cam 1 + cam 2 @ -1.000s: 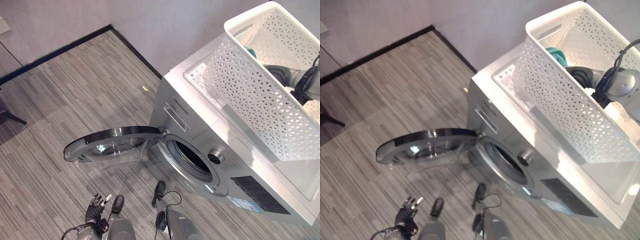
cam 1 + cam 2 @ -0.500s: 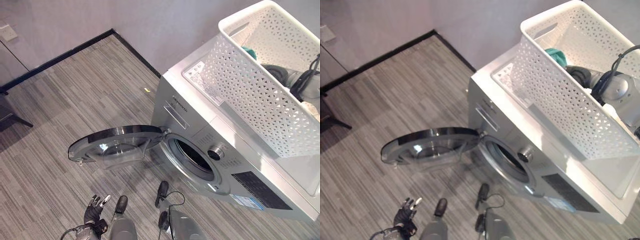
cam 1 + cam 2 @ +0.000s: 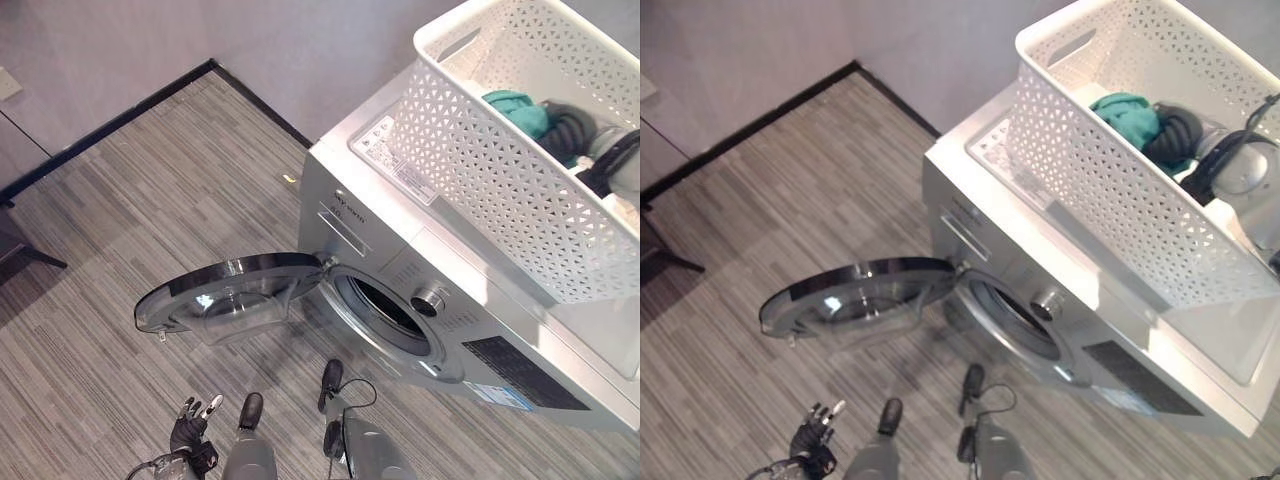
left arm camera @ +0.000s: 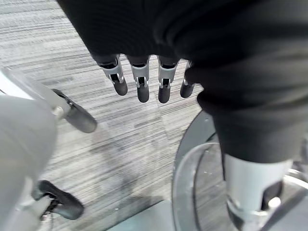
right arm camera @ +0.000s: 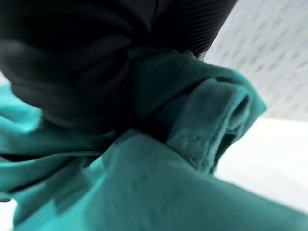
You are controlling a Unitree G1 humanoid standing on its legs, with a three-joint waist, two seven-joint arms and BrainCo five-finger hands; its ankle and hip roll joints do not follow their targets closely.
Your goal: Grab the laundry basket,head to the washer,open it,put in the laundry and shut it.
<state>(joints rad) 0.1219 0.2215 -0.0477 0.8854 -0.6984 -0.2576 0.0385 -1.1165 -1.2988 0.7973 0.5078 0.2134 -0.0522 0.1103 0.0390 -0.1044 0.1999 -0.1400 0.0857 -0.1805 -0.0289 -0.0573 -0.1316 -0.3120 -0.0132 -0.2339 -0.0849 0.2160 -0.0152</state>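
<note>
Basket (image 3: 500, 150) on washer (image 3: 400, 270), door (image 3: 225, 290) open; right hand (image 3: 1175, 135) buried in teal laundry (image 3: 1125, 115), gripping it; left hand (image 4: 144, 79) hangs slack, empty; loading and shutting remain.

Even indoor light, glare on the washer door (image 3: 228, 296), blurred wrist views.

grey striped carpet floor (image 3: 150, 190) meets a grey wall (image 3: 300, 50) along a black baseboard (image 3: 110, 125) — a small yellow scrap (image 3: 289, 179) lies near it.
</note>
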